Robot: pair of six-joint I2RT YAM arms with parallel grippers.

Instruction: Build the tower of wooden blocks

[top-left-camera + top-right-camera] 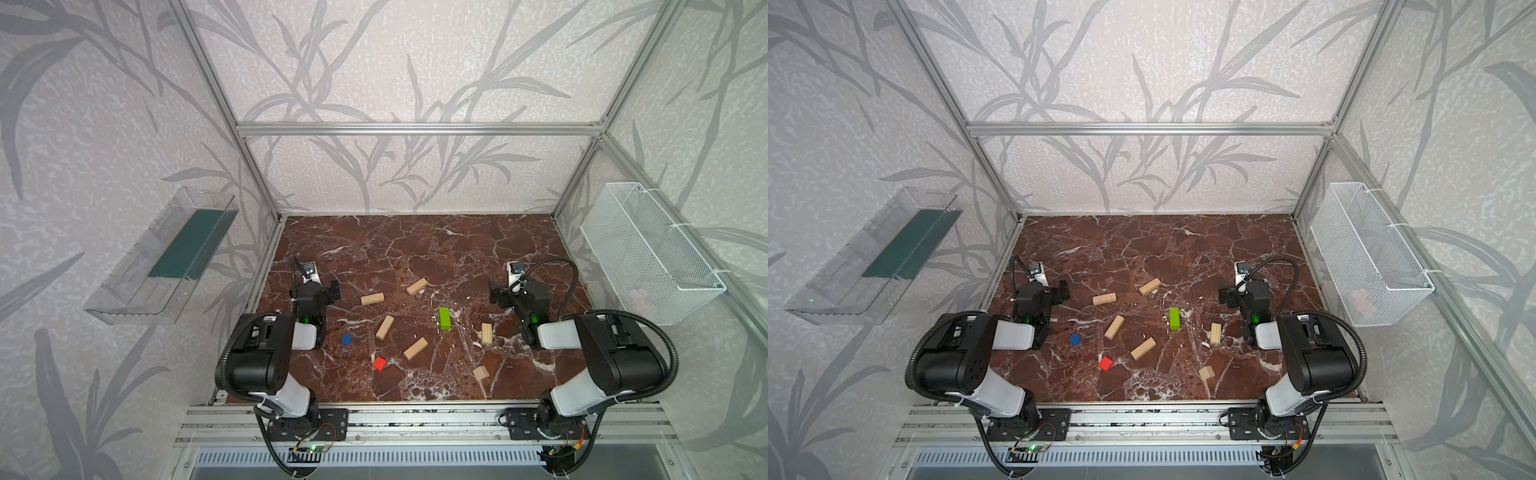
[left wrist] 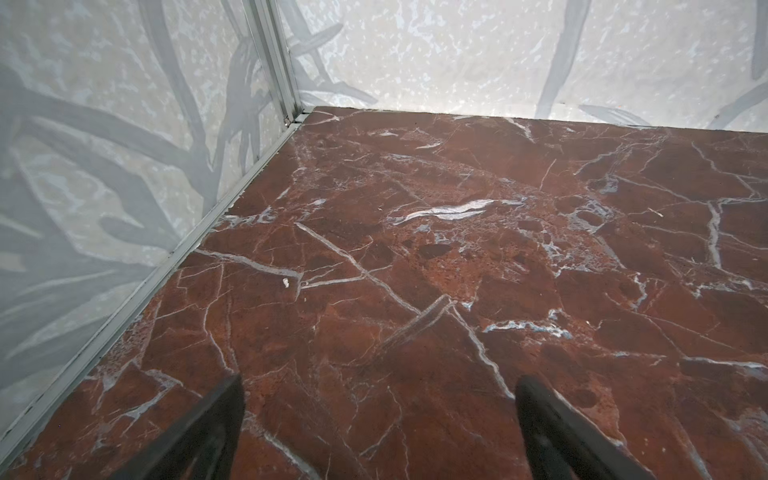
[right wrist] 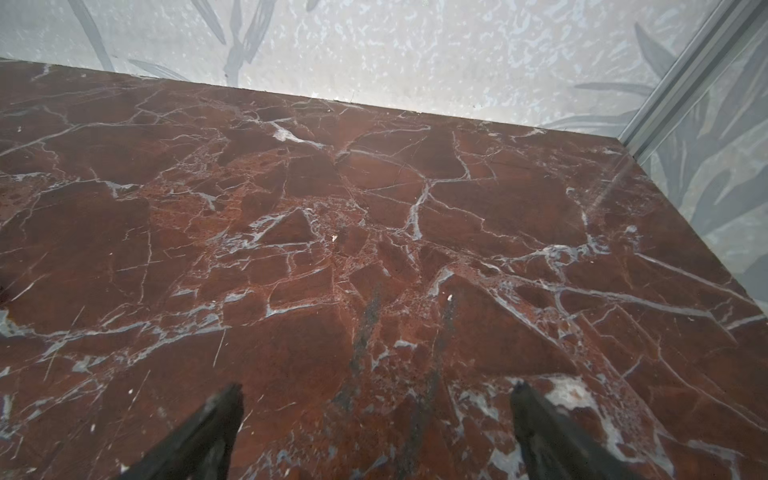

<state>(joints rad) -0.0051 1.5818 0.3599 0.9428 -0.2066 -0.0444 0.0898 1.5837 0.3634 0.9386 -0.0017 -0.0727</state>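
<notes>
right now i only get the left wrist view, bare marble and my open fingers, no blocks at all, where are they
Observer: They lie toward the middle of the table, to the right of your arm. The blue disc is closest to it.
Operator: anything stacked yet
Observer: No. The wooden bars, green bar and red block all lie apart on the marble.
Operator: and the other arm
Observer: The right fingers are open with nothing between them, over bare marble.
</notes>
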